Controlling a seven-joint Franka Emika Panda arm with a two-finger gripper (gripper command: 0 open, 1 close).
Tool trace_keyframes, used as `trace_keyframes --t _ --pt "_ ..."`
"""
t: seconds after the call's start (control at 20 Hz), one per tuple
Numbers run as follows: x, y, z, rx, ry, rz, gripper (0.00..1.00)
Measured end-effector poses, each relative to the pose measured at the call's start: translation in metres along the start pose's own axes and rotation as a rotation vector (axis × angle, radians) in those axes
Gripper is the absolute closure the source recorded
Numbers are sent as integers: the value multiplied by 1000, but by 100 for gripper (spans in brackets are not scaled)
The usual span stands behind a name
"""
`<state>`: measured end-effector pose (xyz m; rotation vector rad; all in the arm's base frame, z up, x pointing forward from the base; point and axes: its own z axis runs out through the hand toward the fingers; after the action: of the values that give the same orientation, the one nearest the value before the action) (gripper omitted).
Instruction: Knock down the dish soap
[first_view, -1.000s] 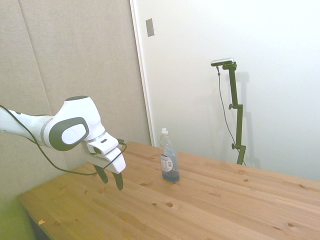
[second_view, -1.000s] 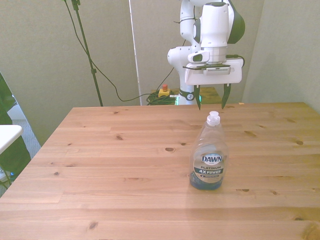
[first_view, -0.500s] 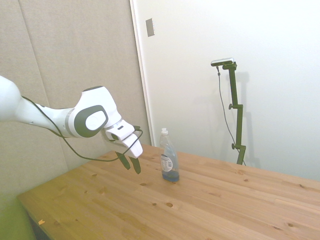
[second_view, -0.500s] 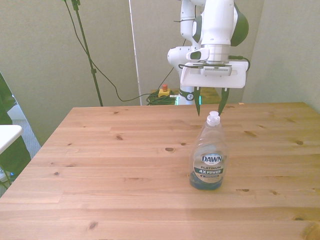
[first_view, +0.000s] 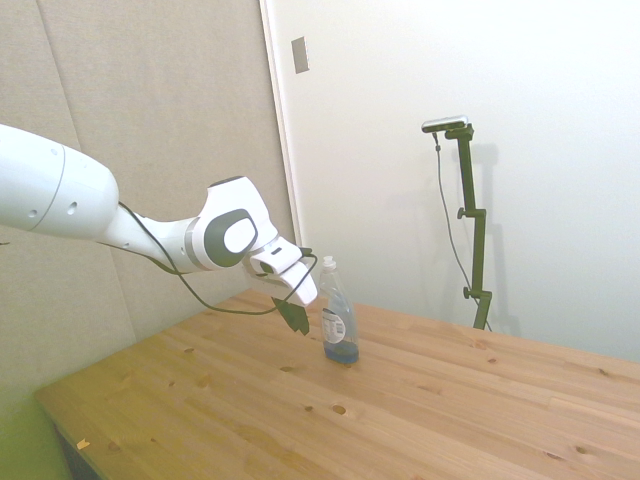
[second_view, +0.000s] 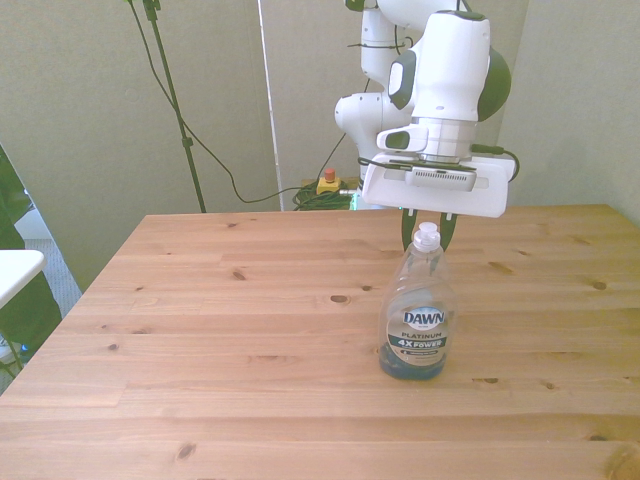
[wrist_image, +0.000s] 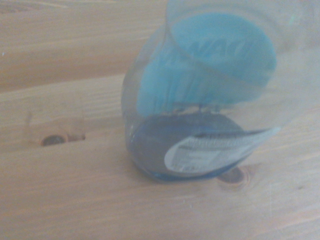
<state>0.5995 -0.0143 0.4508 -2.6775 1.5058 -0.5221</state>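
Side view: the dish soap (first_view: 339, 316) stands upright on the wooden table (first_view: 430, 410), and the gripper (first_view: 296, 318) hangs just beside it on the arm's side, level with the bottle's upper half. From here the dark fingers overlap into one shape, so their spread cannot be read, and whether they touch the bottle is unclear.

Front view: the gripper (second_view: 424, 226) sits directly behind the dish soap (second_view: 418, 312), its white body just above the cap. The bottle's neck hides little of the fingers; a dark tip shows on each side of the cap, which suggests the fingers stand somewhat apart, neck-width or a little more, pinching nothing. Only the bottom of the bottle holds blue liquid, so I judge it light and bottom-weighted, with thin, slightly springy, smooth plastic. It is tall on a narrow base, so a push high up, at the shoulder or neck, should tip it; a low push would more likely slide it across the table.

Wrist view: the dish soap (wrist_image: 200, 100) fills the frame from close by, blurred. Its back label and blue pool are visible, while the cap is cut off.
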Motion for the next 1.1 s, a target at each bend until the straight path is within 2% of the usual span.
trace_keyframes --t 0.4,0.7,1.1 --pt "36 -38 0 25 71 54 100" --pt "67 -71 20 40 123 111 100" --pt "108 -69 27 40 187 161 100"
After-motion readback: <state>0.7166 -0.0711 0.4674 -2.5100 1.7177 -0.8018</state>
